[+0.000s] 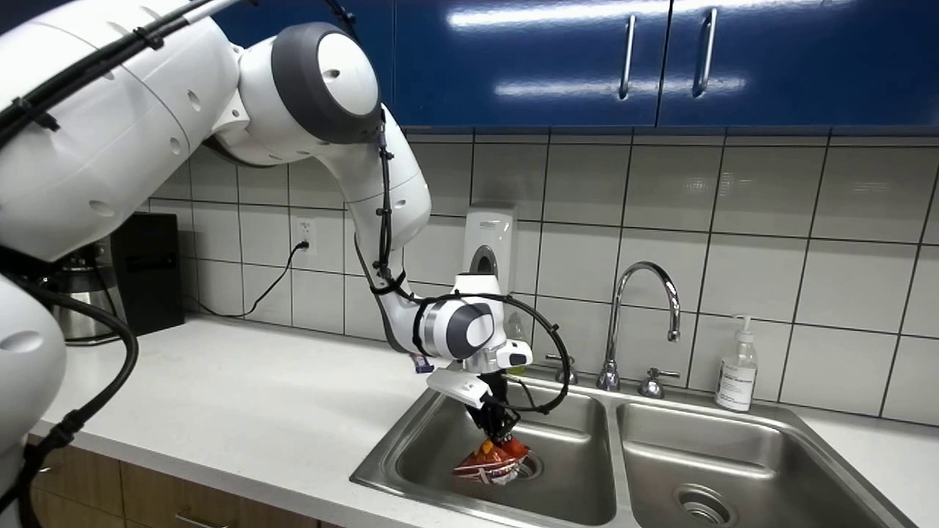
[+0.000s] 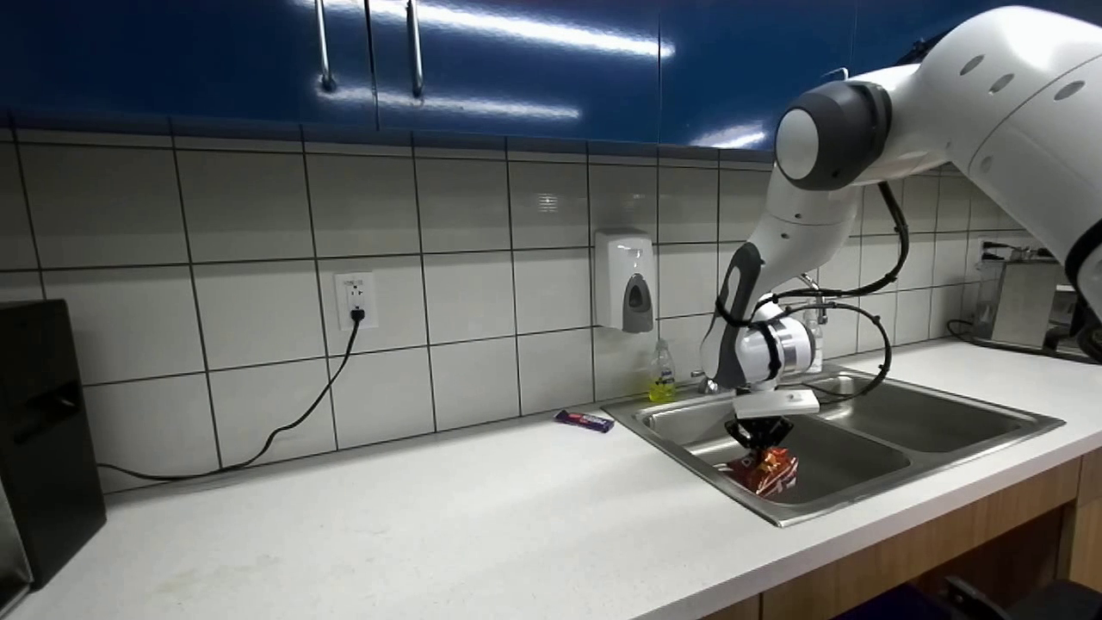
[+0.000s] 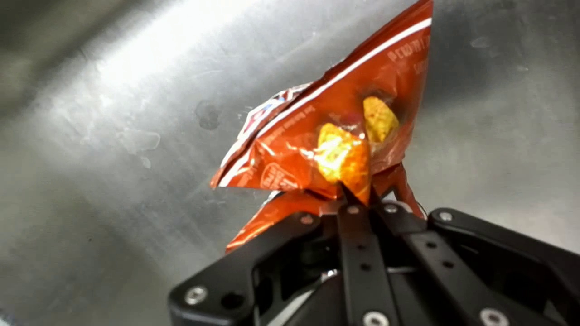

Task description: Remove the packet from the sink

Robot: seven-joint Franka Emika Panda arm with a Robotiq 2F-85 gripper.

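Note:
The red-orange packet (image 3: 290,154) with white stripes and chip pictures fills the upper middle of the wrist view, folded and crinkled at the fingertips. My gripper (image 3: 362,199) is shut on it, with the fingers close together and the film bunched between them. In both exterior views the packet (image 1: 490,465) (image 2: 776,474) hangs below the gripper (image 1: 502,438) (image 2: 759,448), inside one basin of the steel double sink (image 1: 620,469) (image 2: 913,470). It is beside that basin's round drain. I cannot tell whether its lower edge touches the basin floor.
The chrome faucet (image 1: 623,308) and its handles stand behind the sink. A pump bottle (image 1: 737,374) stands at the sink's back edge. A yellow soap bottle (image 2: 662,376) and a purple wrapper (image 2: 585,421) lie near its back corner. White counter (image 2: 430,534) extends beside the sink.

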